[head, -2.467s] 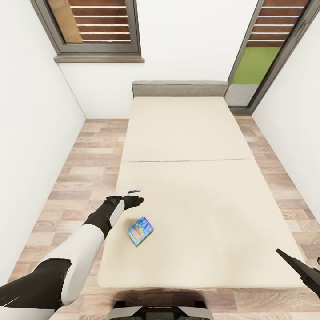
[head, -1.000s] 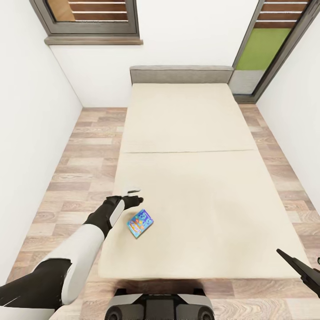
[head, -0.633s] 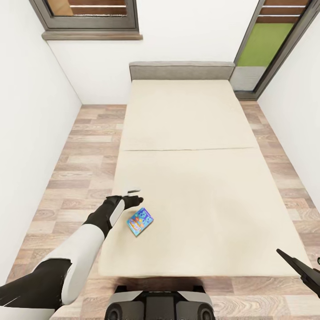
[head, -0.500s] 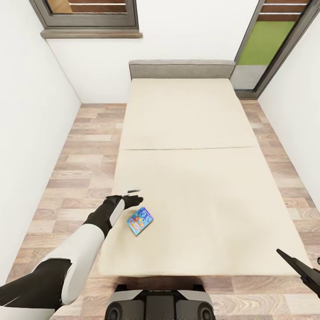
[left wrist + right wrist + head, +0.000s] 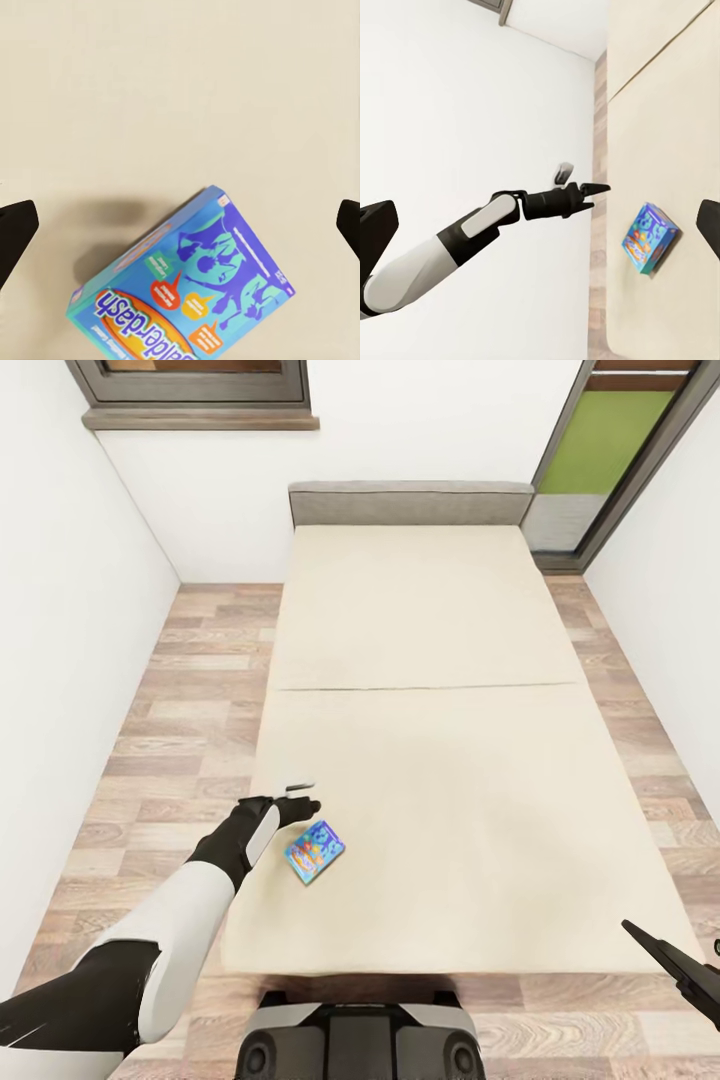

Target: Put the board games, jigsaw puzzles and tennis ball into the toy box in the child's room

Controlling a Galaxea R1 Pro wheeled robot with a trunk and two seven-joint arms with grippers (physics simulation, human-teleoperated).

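A blue board game box [image 5: 316, 852] with orange lettering lies flat on the cream bed [image 5: 450, 780], near its front left corner. My left gripper [image 5: 303, 798] hovers just beyond the box toward the bed's left edge, apart from it. In the left wrist view the box [image 5: 187, 289] lies below the open gripper [image 5: 180, 225], whose dark fingertips [image 5: 15, 229] stand far apart with nothing between them. My right gripper [image 5: 672, 938] hangs open over the bed's front right corner. The right wrist view shows the box [image 5: 650, 238] and my left arm [image 5: 472, 232].
The bed has a grey headboard [image 5: 410, 503] against the far wall. Wood floor [image 5: 190, 700] runs along both sides, between white walls. A window [image 5: 200, 380] is at the back left and a glazed door [image 5: 610, 450] at the back right. My base [image 5: 360, 1040] stands just short of the bed's foot.
The whole picture has shifted upward as the camera moved, and more of my base shows. The game box now sits closer to my left gripper in the picture. Both grippers stay open.
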